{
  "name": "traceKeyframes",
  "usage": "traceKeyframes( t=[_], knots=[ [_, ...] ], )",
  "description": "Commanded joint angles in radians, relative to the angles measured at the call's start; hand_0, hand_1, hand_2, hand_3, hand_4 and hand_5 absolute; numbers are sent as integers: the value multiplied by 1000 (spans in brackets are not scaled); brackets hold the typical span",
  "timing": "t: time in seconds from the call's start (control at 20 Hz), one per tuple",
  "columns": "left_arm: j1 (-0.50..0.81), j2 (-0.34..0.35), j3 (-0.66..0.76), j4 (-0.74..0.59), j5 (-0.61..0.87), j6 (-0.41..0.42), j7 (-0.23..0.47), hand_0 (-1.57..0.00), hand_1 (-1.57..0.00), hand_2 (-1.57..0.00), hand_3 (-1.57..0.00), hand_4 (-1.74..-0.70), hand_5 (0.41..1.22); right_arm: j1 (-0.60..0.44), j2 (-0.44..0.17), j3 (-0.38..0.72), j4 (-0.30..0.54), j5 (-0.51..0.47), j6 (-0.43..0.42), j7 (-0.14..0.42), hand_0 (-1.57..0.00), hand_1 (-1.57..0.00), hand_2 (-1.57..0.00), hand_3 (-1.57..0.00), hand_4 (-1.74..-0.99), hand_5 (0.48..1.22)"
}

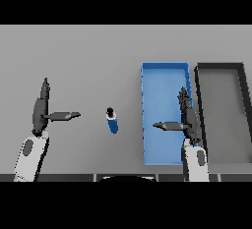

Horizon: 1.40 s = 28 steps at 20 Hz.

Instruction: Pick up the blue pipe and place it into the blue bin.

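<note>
Both arms are raised from the near edge; left hand (40,110) and right hand (187,117) are held flat, fingers straight, thumbs spread.

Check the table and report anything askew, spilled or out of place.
Nothing stands out. The blue pipe lies on the grey table between the hands, outside the blue bin; a dark bin sits beside it. The left hand and right hand are open, holding nothing.

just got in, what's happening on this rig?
Nothing is held yet. The blue pipe lies on the table, left of the blue bin. The left hand is open to the pipe's left, apart from it. The right hand is open over the bin's right side. A dark bin sits further right.
</note>
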Motion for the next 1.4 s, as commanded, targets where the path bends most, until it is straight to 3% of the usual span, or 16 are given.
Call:
traceKeyframes(
  t=[0.0,0.25,0.3,0.35,0.45,0.75,0.85,1.0,1.15,1.35],
  knots=[
    [-3,-2,-1,1,-1,1,-2,1,1,1,1,-966,593,-3,-2,-2,2,-2,0,2,1,1,1,1,-1205,629],
    [-35,-13,-7,20,-11,8,11,1,1,1,1,-966,593,-29,-20,-25,27,-15,6,11,1,1,1,1,-1205,629],
    [-5,46,-35,22,-18,-93,-53,1,1,1,1,-966,593,0,-86,3,-6,55,22,-73,1,1,1,1,-1205,629],
    [14,88,-45,43,-28,-156,-102,1,1,1,1,-963,592,33,-116,29,-38,103,28,-123,1,1,1,1,-1201,628],
    [20,128,-58,48,-35,-220,-141,1,1,1,1,-959,590,73,-147,52,-76,146,35,-142,1,1,1,1,-1197,626],
    [47,179,-86,-1,2,-344,-185,1,1,1,1,-976,584,73,-164,59,-92,155,45,-110,1,1,1,1,-1192,621],
    [71,215,-108,-41,4,-391,-172,1,1,1,1,-1007,561,57,-163,61,-84,161,40,-103,1,1,1,1,-1180,617],
    [93,210,-173,-102,-7,-441,-146,1,1,1,1,-1071,522,61,-158,67,-79,169,38,-107,1,1,1,1,-1174,616],
    [86,170,-247,-131,-50,-448,-78,1,1,1,1,-1126,485,62,-172,57,-85,161,45,-98,1,1,1,1,-1174,618],
    [71,121,-311,-137,-92,-456,-56,1,1,1,1,-1139,450,65,-158,64,-100,154,47,-77,1,1,1,1,-1197,615]
  ],
)
